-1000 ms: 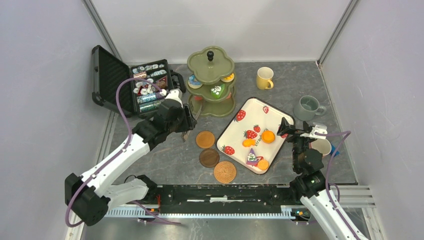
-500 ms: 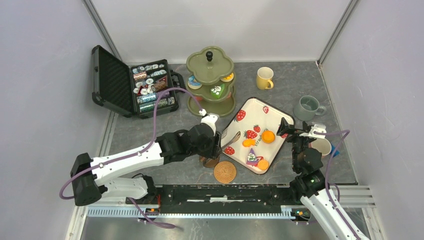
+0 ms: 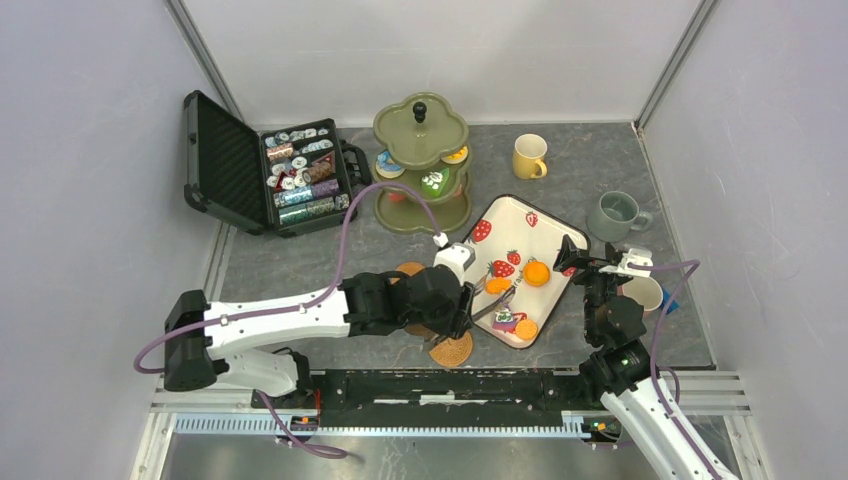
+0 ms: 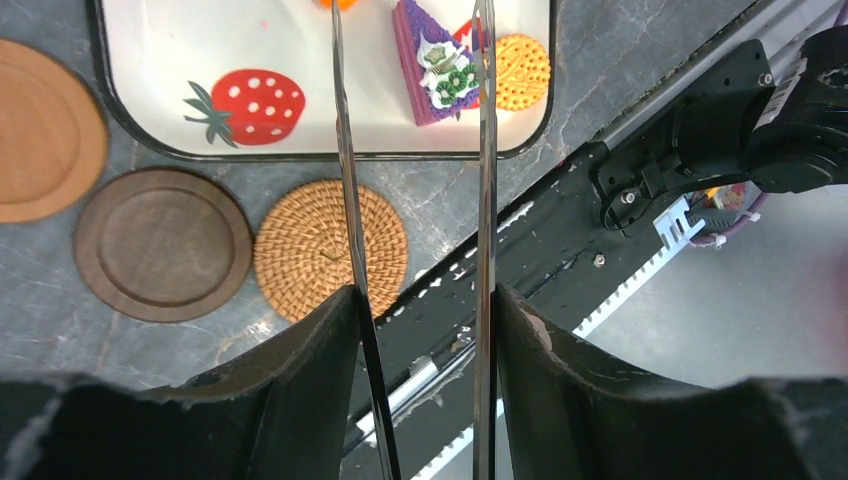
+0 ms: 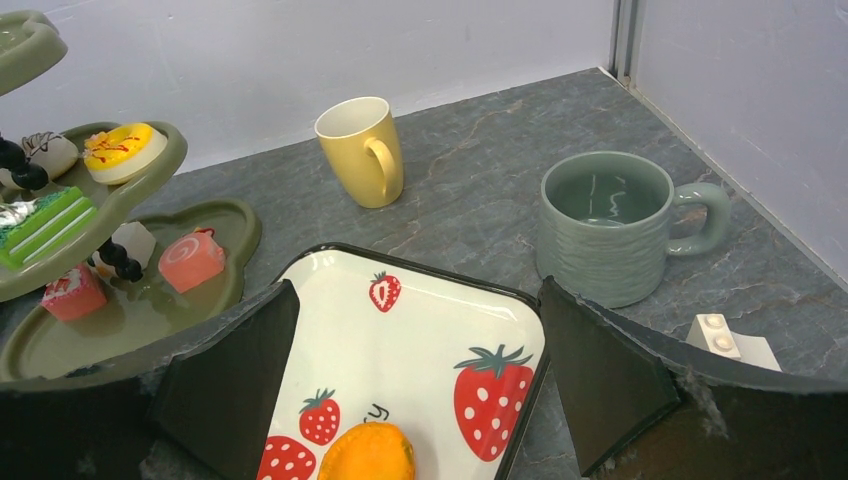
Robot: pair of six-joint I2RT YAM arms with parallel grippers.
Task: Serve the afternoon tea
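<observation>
The left hand (image 4: 425,300) is partly closed, its two black fingers (image 4: 310,370) pinching a pair of thin metal tongs (image 4: 345,200). It reaches across the grey stone-patterned desk (image 3: 300,265) to the near corner of the white strawberry-print tray (image 3: 500,225). In the left wrist view the tong blades run on either side of a purple wedge-shaped toy cake (image 4: 428,70), which lies on the tray just beside a round orange toy biscuit (image 4: 522,70). The blade tips are cut off by the frame edge, so I cannot tell whether they touch the cake.

Three round coasters sit in a row just off the tray: light brown wood (image 4: 45,130), dark brown wood (image 4: 163,243) and woven rattan (image 4: 330,250).

The right hand (image 5: 417,290) is spread wide and holds nothing, above the tray's right edge.

At the far side stand the olive-green three-tier stand (image 3: 420,165) holding small toy cakes, a yellow mug (image 3: 528,156) and a grey-green mug (image 3: 612,215).
</observation>
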